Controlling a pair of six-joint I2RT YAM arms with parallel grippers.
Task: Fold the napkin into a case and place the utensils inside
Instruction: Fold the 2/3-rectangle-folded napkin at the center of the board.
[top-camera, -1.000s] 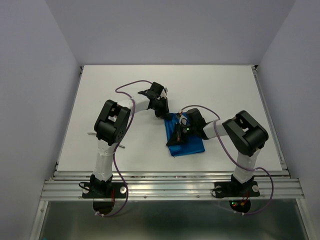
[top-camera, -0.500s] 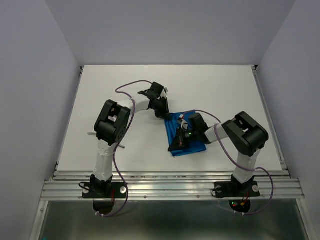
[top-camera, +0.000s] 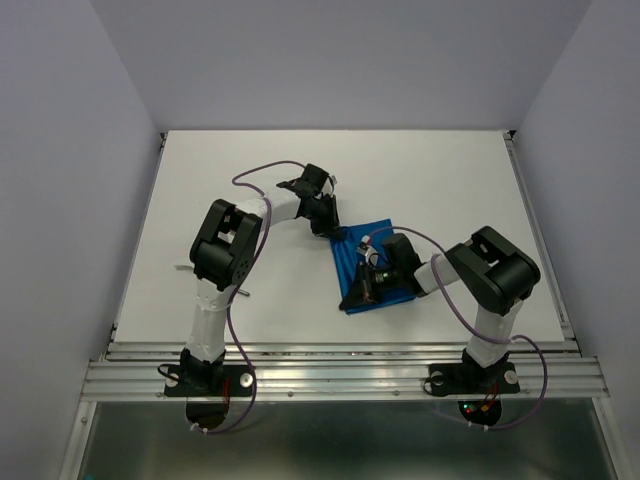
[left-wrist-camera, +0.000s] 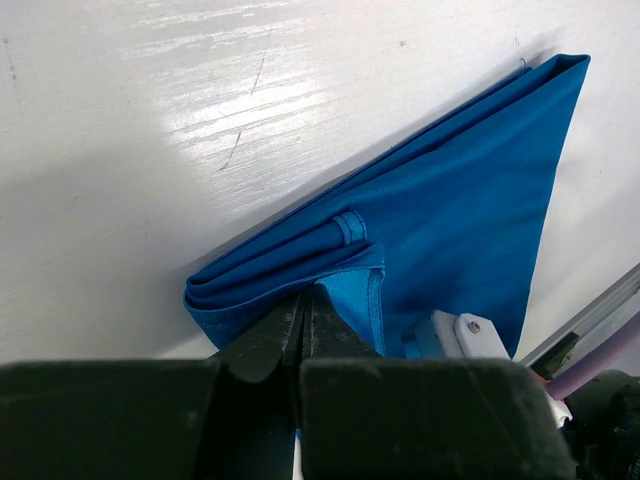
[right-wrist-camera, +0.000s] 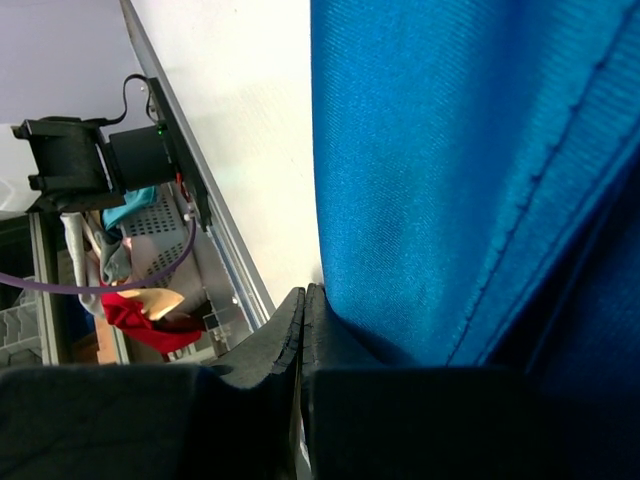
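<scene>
Layers of the napkin (left-wrist-camera: 460, 200) show only wrist-side, the left gripper (left-wrist-camera: 305, 300) pinching its corner; overhead the clenched right gripper (right-wrist-camera: 304, 298) overlaps it.

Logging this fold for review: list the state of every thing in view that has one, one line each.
napkin: folded into layers, lying on the table.
left gripper: shut on a corner of the napkin.
right gripper: shut on the napkin's edge.
utensil: lying on the table outside the napkin, mostly hidden under the left arm.
</scene>
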